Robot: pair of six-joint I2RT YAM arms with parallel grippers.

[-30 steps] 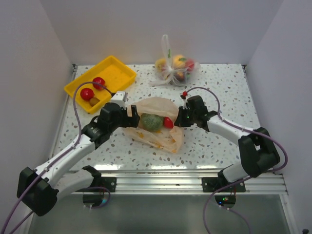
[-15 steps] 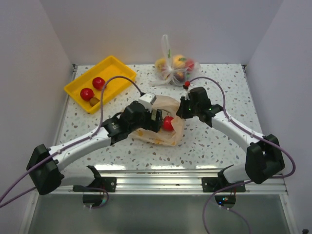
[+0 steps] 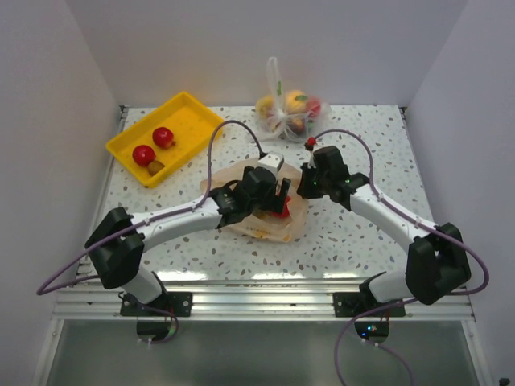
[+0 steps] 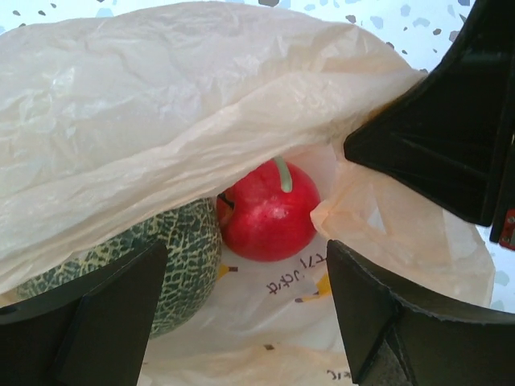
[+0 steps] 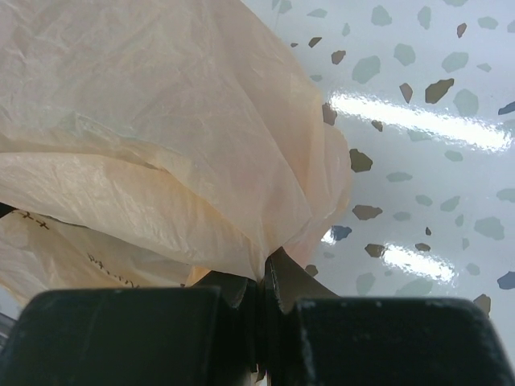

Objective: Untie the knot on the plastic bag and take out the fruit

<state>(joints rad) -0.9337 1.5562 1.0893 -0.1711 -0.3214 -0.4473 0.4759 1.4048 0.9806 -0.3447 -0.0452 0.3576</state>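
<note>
- The left gripper [image 4: 245, 265] is wide open and holds nothing. Its fingers [image 4: 96, 314] are spread at the mouth of the plastic bag [image 4: 161, 112] and lined up on a red fruit [image 4: 269, 211] lying just ahead at 12 o'clock. It looks poised to reach in and close on that fruit.
- The right gripper [image 5: 261, 289] is clamped tight on a fold of the bag's rim, at 3 o'clock of the mouth in the top view. This pinch seems meant to hold the mouth up and open so the other arm can get in.
- No knot shows in any view. Since the mouth gapes, it is judged already undone.
- A green netted fruit [image 4: 181, 257] touches the red one at its 8 o'clock, half under the upper film.
- That film sags over both fruits, just above the red one's stem, and a flap of bag crowds in from 3 o'clock. Either could get caught when the fingers close.
- Farther out in the top view, a yellow tray [image 3: 193, 112] at 10 o'clock of the bag holds two red tray fruits [image 3: 163, 137] and a small brown fruit [image 3: 156, 167].
- A clear bag [image 3: 287, 108] of fruit sits at 12 o'clock, well apart and not in the way.
</note>
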